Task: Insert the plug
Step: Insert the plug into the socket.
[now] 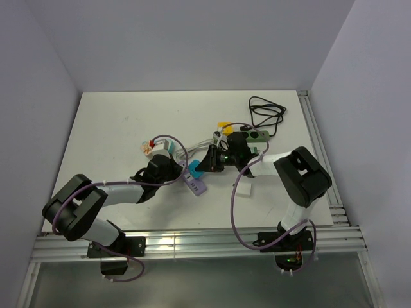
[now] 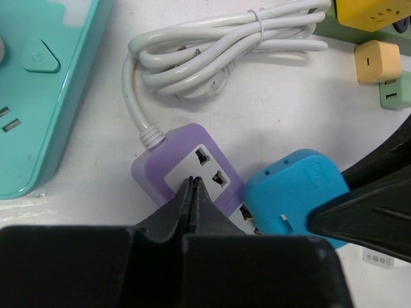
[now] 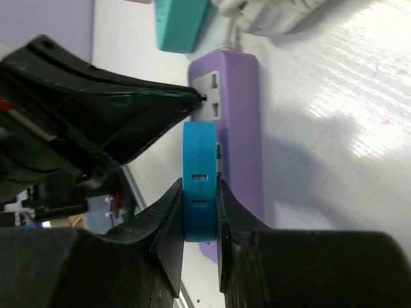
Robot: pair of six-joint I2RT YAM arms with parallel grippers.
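Holding the blue plug [image 3: 200,186] clamped by its flat sides in your right fingers [image 3: 168,221], you had it close against the face of the purple power strip [image 3: 241,115], beside the socket where your left fingers [image 2: 183,208], pressed together, bore down on the strip. Doing this well meant, I judge, squaring the pins to the slots and pushing straight in, since a tilted push could skid the strip.

Lighting's bright and even here, coming from above. Past my right gripper [image 3: 200,191] the table [image 3: 359,77] has streaky white glare, plus a soft gray shadow beside the purple power strip [image 3: 243,128]. My fingers [image 3: 160,237] near the lens look dark and soft, but the blue plug [image 3: 199,167] between them is crisp. The top view is sharp.
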